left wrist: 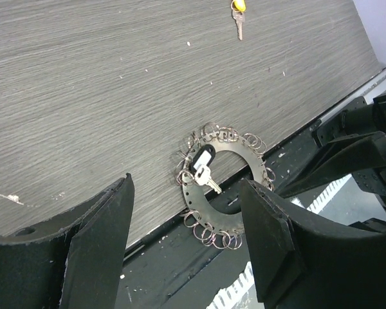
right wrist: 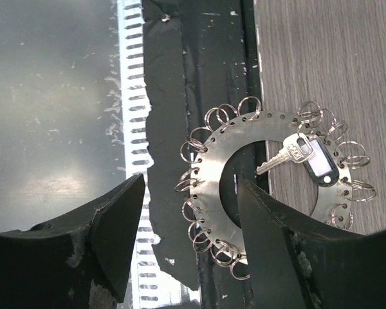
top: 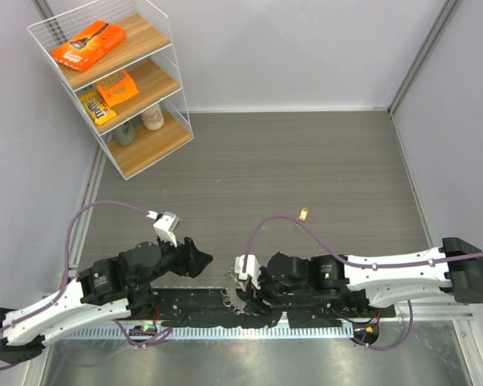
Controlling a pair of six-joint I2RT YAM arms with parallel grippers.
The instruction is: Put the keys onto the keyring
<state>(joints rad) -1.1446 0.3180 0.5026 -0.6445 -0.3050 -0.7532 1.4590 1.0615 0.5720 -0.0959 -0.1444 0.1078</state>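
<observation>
Left claw (left wrist: 186,257) released, empty | right claw (right wrist: 190,232) released, empty | keyring (right wrist: 209,164) at near edge of bench (top: 306,161), partly over black strip (right wrist: 193,64), straight ahead of both claws, right claw nearer | silvery key (right wrist: 289,153) lies across keyring; threaded or loose, cannot tell | brass key (left wrist: 238,22) well apart, farther out on bench; long axis points back toward left claw

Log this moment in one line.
left hand open | right hand open | keyring at near edge of table | silvery key lying on keyring | brass key apart on table
</observation>
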